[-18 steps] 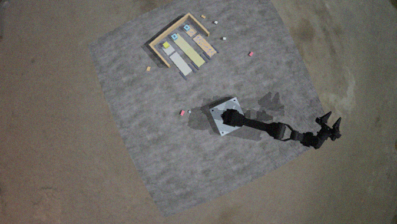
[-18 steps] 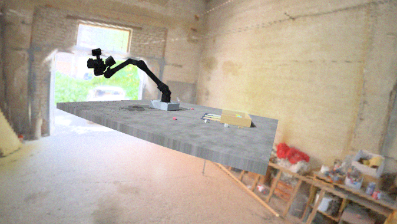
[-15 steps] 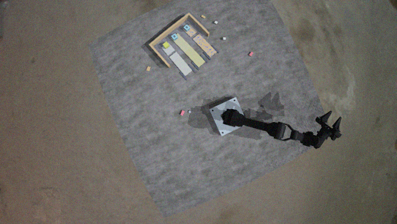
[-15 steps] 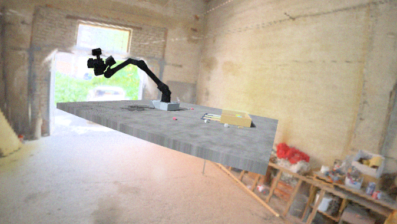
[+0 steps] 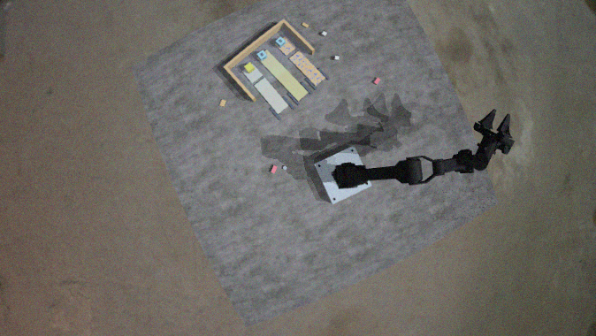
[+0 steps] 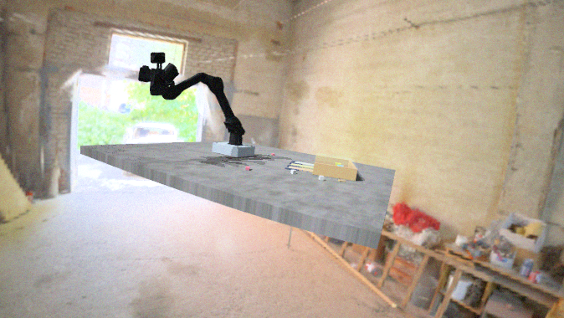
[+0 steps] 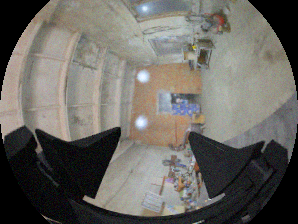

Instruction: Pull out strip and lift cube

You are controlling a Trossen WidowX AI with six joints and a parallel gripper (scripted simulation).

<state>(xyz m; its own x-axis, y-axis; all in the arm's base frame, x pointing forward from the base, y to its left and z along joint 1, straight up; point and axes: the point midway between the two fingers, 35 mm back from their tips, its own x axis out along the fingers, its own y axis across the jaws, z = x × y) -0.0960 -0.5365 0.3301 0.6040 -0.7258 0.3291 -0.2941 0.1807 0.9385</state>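
Three strips lie side by side in the top view. The yellow-green strip (image 5: 285, 76) is in one piece, with a blue cube (image 5: 262, 55) with a light top mark at its far end. The pale strip (image 5: 271, 95) has a gap across it, with a yellow cube (image 5: 249, 67) on its far piece. The orange patterned strip (image 5: 306, 67) also has a gap, with another blue marked cube (image 5: 280, 42) on its far piece. The labels are too small to read. My gripper (image 5: 500, 113) (image 7: 156, 133) is open and empty, raised high and far from the strips.
A wooden three-sided wall (image 5: 255, 42) (image 6: 335, 169) encloses the strips' far ends. Dark low rails flank the near ends. Small loose blocks lie around, including a red block (image 5: 377, 80) (image 6: 248, 168), a white block (image 5: 336, 57) and an orange block (image 5: 223, 103). The arm stands on a pale base (image 5: 332, 194) (image 6: 223, 149).
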